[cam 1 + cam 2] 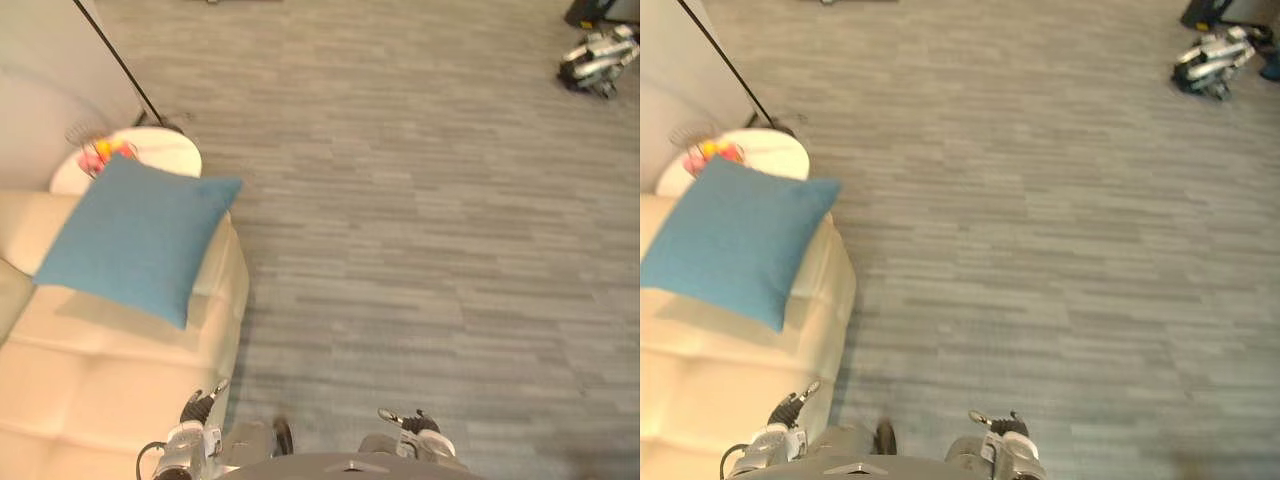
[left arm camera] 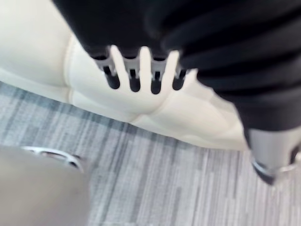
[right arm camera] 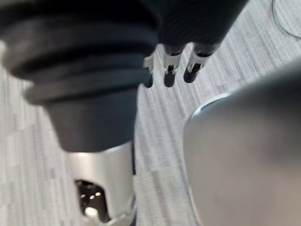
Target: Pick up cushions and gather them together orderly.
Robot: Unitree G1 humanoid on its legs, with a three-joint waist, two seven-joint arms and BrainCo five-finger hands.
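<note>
Fingers (image 2: 135, 83) of the left hand (image 1: 198, 410) hang straight and loose, gripping nothing, close by the outer edge of the cream sofa (image 1: 90, 390). On the right hand (image 1: 415, 425), fingers (image 3: 168, 77) likewise slack and empty, low over the carpet (image 1: 420, 220). The blue cushion (image 1: 135, 238) lies tilted on the sofa's end, well apart from both hands. Its far corner overlaps the white round side table (image 1: 170, 150), which carries a wire basket (image 1: 92, 135). A black pole (image 1: 112, 55) slants behind the table. Carpet: grey, striped, wide open to the right of the sofa. A white-and-black machine (image 1: 598, 60) lies in the far right corner.
</note>
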